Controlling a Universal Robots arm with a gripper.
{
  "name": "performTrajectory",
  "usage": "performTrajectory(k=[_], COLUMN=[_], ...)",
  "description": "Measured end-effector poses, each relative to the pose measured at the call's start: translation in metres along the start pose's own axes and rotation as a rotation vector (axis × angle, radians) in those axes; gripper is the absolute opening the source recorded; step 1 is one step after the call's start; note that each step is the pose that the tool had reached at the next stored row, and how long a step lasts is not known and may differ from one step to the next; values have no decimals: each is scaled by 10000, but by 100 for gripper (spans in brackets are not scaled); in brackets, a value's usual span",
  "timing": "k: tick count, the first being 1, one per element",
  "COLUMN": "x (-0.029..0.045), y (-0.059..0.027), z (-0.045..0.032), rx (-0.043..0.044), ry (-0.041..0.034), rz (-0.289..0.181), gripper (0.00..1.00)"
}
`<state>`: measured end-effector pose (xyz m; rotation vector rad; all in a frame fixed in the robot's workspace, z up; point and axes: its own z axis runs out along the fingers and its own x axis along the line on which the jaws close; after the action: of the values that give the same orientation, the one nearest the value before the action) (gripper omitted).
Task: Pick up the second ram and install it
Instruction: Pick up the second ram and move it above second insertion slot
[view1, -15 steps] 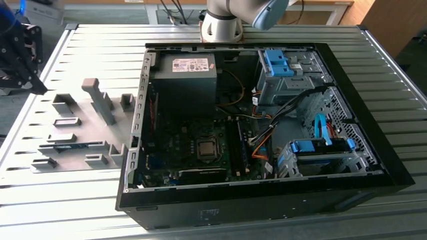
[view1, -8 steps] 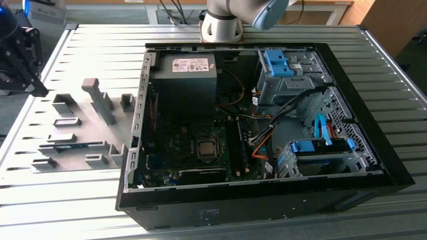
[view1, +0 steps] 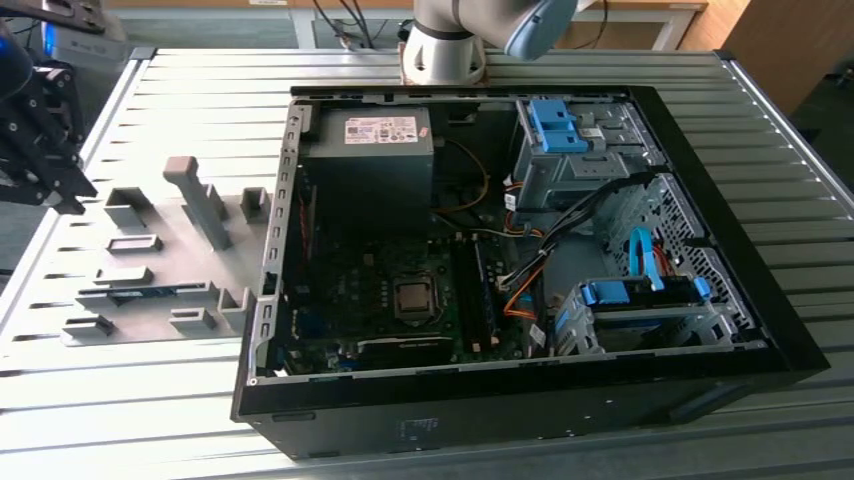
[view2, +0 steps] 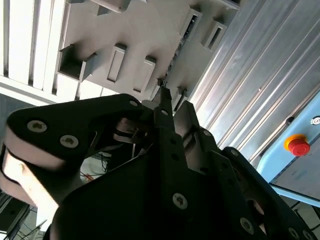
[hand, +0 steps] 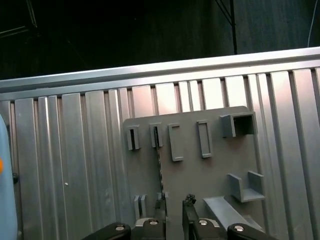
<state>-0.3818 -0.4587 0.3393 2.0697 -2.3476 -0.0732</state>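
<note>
The second ram (view1: 147, 291) is a thin dark green stick lying in a slot of the pale grey holder plate (view1: 160, 250), at the exterior view's left of the open computer case (view1: 534, 250). In both wrist views I see the ram edge-on as a thin dark line (hand: 159, 160) (view2: 173, 62). My gripper (view1: 67, 195) hangs above the table's left edge, apart from the ram. Its fingertips (hand: 175, 202) (view2: 174, 100) point down at the holder. They are open with a narrow gap and nothing between them. The ram's line runs toward one finger (hand: 162, 202).
The holder plate carries several upright grey blocks (view1: 200, 200) and small pockets (hand: 204, 139). Inside the case lie the motherboard with its long memory slots (view1: 470, 300), a power supply (view1: 374, 150), cables and blue drive brackets (view1: 634, 295). A red stop button (view2: 298, 145) sits beside the ribbed metal table (view1: 200, 90).
</note>
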Motion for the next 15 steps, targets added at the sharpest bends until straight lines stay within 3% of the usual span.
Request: performTrajectory(k=[3,4,8,15], x=[11,15,25,33], y=[-2,-4,10,43], z=[42,59,132,238], rx=[-7,-8,-18,-15], ry=[11,14,22,23], rz=[-252,-331,-666,-688], gripper=[35,42,42,42])
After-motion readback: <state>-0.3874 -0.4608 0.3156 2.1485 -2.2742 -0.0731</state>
